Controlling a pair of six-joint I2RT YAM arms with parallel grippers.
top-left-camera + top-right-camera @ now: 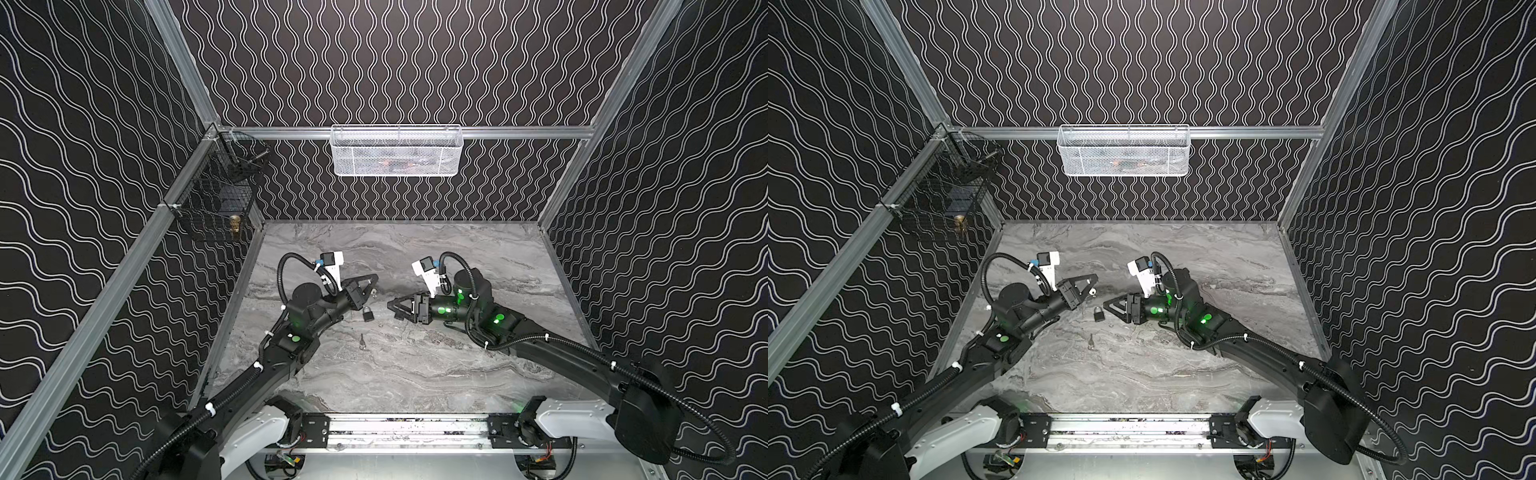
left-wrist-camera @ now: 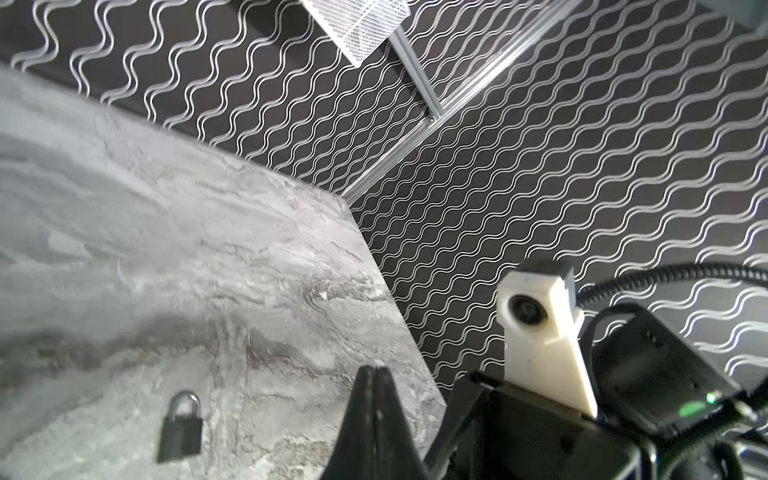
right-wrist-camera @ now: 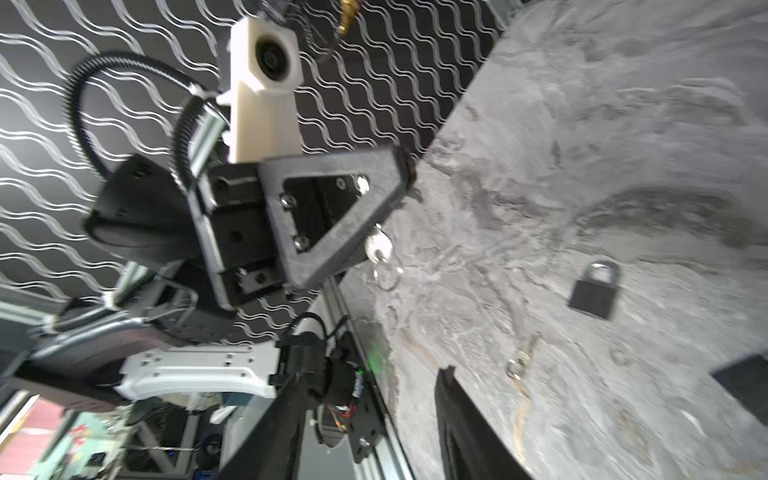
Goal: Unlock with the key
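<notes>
Left fingers (image 3: 382, 174) pinch a small ringed silver key (image 3: 379, 248) above the grey marbled counter (image 1: 415, 374) while the right fingers (image 3: 457, 415), spread and empty, face the black steel-shackled padlock (image 1: 368, 314) lying near both, seemingly ready to steady it.

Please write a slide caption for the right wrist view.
Left gripper shut on a key; padlock and second key lie on the table.

Grey marble tabletop (image 1: 457, 374) here, and the black padlock (image 1: 368, 313) lies flat near the middle, shackle toward the back edge. Closer to the front edge, apart from it, lies a small key (image 1: 363, 343).
</notes>
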